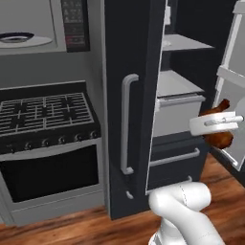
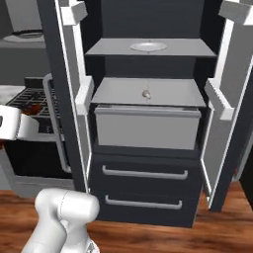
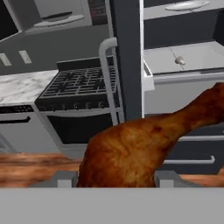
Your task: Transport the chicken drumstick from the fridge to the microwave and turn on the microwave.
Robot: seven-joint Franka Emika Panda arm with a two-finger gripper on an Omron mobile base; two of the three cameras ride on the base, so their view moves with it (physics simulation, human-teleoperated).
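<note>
My gripper (image 1: pixel 217 130) is shut on the chicken drumstick (image 1: pixel 219 139), a glossy reddish-brown piece held in the air in front of the open fridge (image 1: pixel 131 52). In the hand view the chicken drumstick (image 3: pixel 140 146) sits between my two fingertips (image 3: pixel 65 178), thick end low and thin end up to the right. The microwave (image 1: pixel 74 24) hangs up at the left above the stove, its light grey inside showing with a white plate (image 1: pixel 16 37) in it. In the right base view my gripper (image 2: pixel 9 123) is at the left edge, left of the fridge (image 2: pixel 118 91).
A black grated stove (image 1: pixel 43 112) stands under the microwave, left of the fridge's open left door with its curved handle (image 1: pixel 125 124). Inside are a plate (image 2: pixel 146 47) on the upper shelf, a tiny beige item (image 2: pixel 146 93) and a pale drawer (image 2: pixel 148 127). The right door (image 2: pixel 222 99) stands open.
</note>
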